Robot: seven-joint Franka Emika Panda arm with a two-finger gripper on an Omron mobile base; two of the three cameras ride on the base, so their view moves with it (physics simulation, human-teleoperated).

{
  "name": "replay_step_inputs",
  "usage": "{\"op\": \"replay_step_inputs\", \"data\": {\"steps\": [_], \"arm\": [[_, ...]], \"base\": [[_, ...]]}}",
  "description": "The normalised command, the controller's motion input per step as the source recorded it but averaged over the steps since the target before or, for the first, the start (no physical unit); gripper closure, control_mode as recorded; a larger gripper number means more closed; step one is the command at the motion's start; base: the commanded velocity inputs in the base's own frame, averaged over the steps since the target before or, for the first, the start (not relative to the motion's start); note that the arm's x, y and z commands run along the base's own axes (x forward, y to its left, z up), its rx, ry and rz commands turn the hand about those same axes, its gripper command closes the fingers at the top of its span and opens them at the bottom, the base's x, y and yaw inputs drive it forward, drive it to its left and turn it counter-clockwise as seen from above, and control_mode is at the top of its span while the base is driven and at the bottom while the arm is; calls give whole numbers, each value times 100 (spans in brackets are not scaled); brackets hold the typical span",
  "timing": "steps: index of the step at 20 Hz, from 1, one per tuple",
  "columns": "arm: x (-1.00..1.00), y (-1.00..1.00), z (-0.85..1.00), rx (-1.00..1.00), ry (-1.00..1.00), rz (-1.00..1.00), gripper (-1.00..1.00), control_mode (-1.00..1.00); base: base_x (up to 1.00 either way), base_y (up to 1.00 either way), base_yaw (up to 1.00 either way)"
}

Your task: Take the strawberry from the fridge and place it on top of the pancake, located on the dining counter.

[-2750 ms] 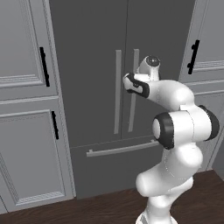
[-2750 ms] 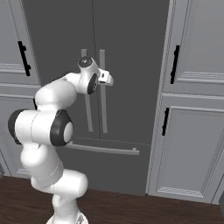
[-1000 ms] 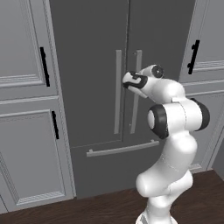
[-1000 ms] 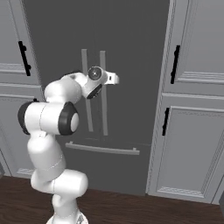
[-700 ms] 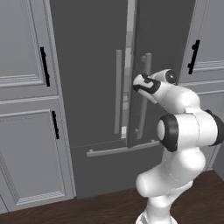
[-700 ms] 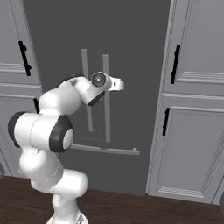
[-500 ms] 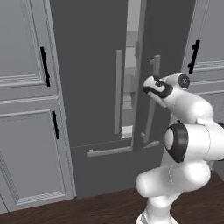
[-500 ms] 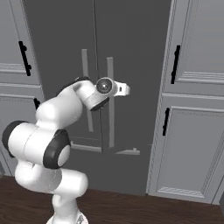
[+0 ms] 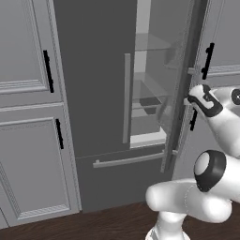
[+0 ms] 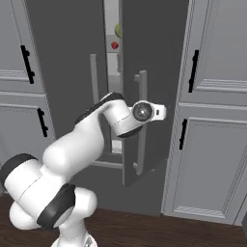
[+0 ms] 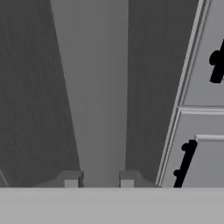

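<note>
The white arm rose from the base, bent at a dark elbow joint and reached forward to the right-hand door of the fridge (image 9: pixel 93 70). In the left base view the wrist sat at the outer edge of that door, beside the bar handle (image 9: pixel 180 105), with the pincer (image 9: pixel 188 100) pointed at the bar. In the right base view the forearm lay across the front of the open door, its round wrist joint level with the middle of the handle.

In the hand view, the two small finger tips (image 11: pixel 71 179) stood on either side of the pale vertical bar of the handle, close to it. The pincer looked closed around the bar, though actual contact between tips and bar could not be made out.

The right door stood partly swung out, leaving a tall gap between it and the shut left door. Through that gap the left base view showed the pale interior with clear glass shelves (image 9: pixel 152 47) and a darker bin lower down. In the right base view, the strawberry (image 10: pixel 115 45) showed as a tiny red spot on an upper shelf inside the fridge, and just above it was the edge of a pale green cabbage (image 10: pixel 117 30), mostly hidden by the door. The drawer below, with its long horizontal handle (image 9: pixel 129 159), was shut.

Light grey cabinets (image 9: pixel 28 117) with black handles flanked the fridge on both sides, above a dark wooden floor (image 10: pixel 169 231).
</note>
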Motion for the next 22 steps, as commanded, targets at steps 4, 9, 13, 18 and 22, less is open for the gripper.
{"op": "replay_step_inputs", "data": {"steps": [4,9,13,18,22], "arm": [[-5,-86,0,0,0,0,100,-100],[-40,-48,0,5,5,-2,-100,-100],[-62,-66,0,6,1,-6,-100,-100],[-58,-12,0,-1,1,-13,-100,-100],[-33,49,13,-25,17,-15,-100,-100]], "base": [[0,0,0],[0,0,0],[0,0,0],[0,0,0],[0,0,0]]}}
